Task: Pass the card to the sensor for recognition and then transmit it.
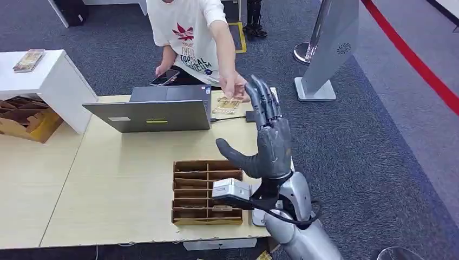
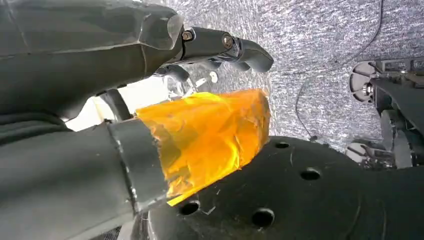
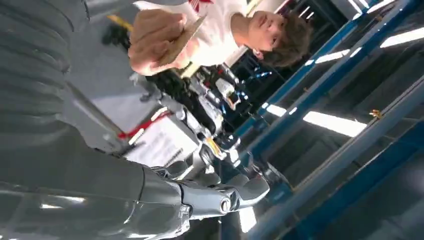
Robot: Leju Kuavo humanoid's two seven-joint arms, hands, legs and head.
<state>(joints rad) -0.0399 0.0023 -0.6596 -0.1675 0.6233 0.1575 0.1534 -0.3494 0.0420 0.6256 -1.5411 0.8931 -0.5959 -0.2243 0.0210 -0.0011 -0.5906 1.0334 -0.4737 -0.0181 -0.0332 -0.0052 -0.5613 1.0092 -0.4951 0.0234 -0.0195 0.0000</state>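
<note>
Right hand is raised over the right part of the table, centre-right of the head view, fingers straight and spread, thumb out to the left, nothing in it. Silver right arm comes up from the bottom edge, with the wrist camera box on its left side.

The card is at upper centre of the head view, in the hand of a person in a white printed T-shirt who leans in from the top of the frame. Person's hand is on the card, just left of the robot's fingertips; can't tell if they touch. In the right wrist view the same person's hand grips the tan card at upper left, apart from the robot's fingers at lower centre.

An open grey laptop sits left of the card, its cable running right. A brown divided tray stands near the table's front edge, just left of the right wrist. The person's other hand holds a phone behind the laptop.

Left hand shows in the left wrist view, thumb wrapped in orange tape; fingers look loosely extended, holding nothing that I can see.
</note>
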